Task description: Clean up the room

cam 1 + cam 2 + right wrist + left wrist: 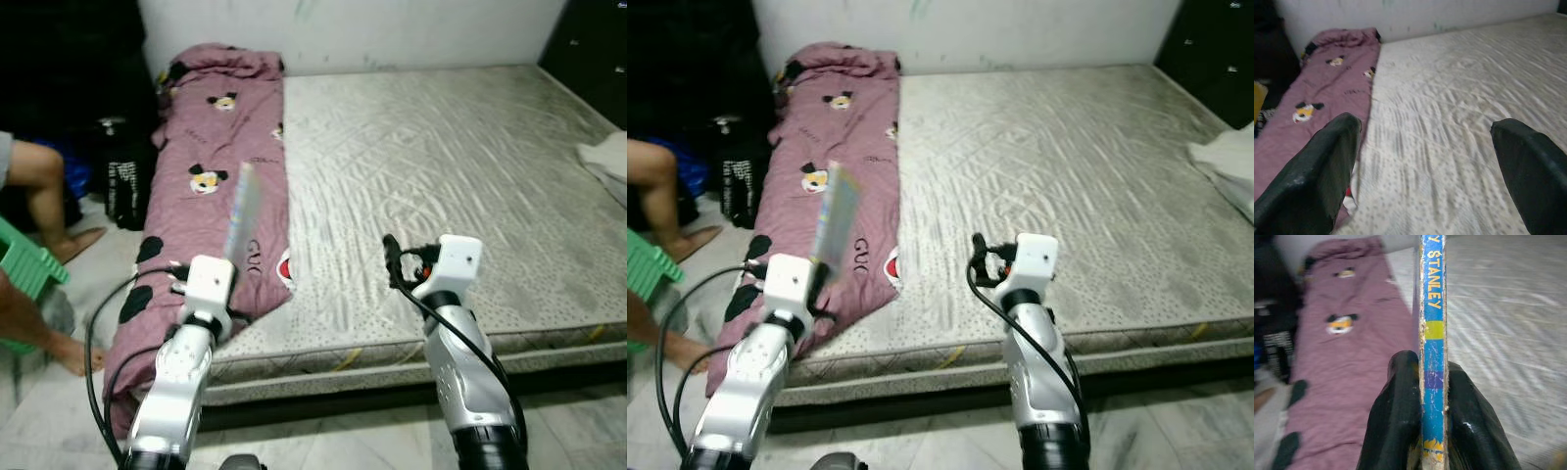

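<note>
Thin book (pixel 1433 347), spine blue with yellow lettering reading "STANLEY"; partial letter "Y" above it. Book held edge-on, long axis upright, tilted slightly, top end pointing toward the far wall. Left gripper (pixel 1432 396) clenched on its lower end, over the mauve cartoon-mouse quilt (pixel 211 186) on the mattress's left side. Right gripper (pixel 1430 147) fingers spread wide, empty, above the mattress's near edge.
</note>
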Controlling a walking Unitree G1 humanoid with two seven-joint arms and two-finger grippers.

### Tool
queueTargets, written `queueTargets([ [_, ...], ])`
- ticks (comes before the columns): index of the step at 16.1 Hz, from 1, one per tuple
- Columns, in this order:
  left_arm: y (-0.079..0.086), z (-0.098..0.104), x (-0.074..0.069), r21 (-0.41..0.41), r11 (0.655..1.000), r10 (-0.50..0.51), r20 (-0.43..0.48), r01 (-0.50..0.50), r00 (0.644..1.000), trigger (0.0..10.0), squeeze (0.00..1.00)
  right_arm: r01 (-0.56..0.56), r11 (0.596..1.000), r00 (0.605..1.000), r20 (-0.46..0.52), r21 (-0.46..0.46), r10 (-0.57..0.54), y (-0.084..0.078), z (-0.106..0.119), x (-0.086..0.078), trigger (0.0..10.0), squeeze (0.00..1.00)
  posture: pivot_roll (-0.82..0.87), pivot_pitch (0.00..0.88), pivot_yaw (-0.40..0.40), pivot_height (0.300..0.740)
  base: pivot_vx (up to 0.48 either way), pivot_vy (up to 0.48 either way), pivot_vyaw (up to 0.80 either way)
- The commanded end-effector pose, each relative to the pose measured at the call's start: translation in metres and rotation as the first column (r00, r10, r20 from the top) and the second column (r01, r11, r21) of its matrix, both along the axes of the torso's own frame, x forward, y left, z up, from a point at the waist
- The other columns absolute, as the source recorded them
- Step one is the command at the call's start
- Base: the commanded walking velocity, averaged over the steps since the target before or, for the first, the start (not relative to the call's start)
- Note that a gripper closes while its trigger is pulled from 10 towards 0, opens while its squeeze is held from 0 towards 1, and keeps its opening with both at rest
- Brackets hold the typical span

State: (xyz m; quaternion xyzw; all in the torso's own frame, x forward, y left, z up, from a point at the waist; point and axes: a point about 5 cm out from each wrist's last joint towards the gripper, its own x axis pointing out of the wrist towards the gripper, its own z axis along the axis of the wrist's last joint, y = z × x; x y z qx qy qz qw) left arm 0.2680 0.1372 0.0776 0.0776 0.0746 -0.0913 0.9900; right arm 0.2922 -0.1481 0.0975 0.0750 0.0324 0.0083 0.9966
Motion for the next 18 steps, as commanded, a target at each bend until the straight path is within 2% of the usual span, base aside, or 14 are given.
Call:
queueTargets([
  [1,0.001,0.012,0.000,0.009,1.000,-0.018,0.069,0.017,0.997,10.0,0.00,0.005,1.000,1.000,-0.002,0.000,-0.005,0.001,0.000,-0.003,10.0,0.00,-0.01,0.000,0.029,0.740,0.000,0.000,0.00],
  [3,0.004,0.012,-0.001,0.021,1.000,0.007,0.084,-0.009,0.996,10.0,0.00,0.007,1.000,1.000,-0.007,0.001,-0.007,0.001,-0.002,-0.006,10.0,0.00,-0.02,0.000,0.030,0.740,0.000,0.000,0.00],
  [5,0.005,0.018,-0.003,-0.035,0.998,0.059,0.114,-0.055,0.992,10.0,0.00,0.018,1.000,1.000,-0.021,-0.006,-0.018,-0.001,-0.006,-0.010,10.0,0.00,-0.02,0.000,0.025,0.740,0.000,0.000,0.00],
  [8,0.019,0.018,-0.005,-0.103,0.982,0.169,0.099,-0.159,0.981,10.0,0.00,0.003,1.000,1.000,-0.025,-0.005,-0.003,0.001,-0.007,-0.008,10.0,0.00,-0.01,0.004,0.013,0.740,0.000,0.000,0.00],
  [12,0.013,0.024,-0.006,-0.143,0.985,0.109,0.117,-0.092,0.987,10.0,0.00,-0.021,1.000,0.999,-0.030,-0.005,0.021,0.003,-0.007,-0.007,10.0,0.00,0.00,0.007,0.015,0.740,0.000,0.000,0.00],
  [18,0.011,0.022,-0.006,-0.147,0.986,0.088,0.103,-0.073,0.991,10.0,0.00,-0.019,1.000,0.999,-0.035,-0.009,0.019,0.001,-0.007,-0.009,10.0,0.00,-0.01,0.011,0.015,0.740,0.000,0.000,0.00],
])
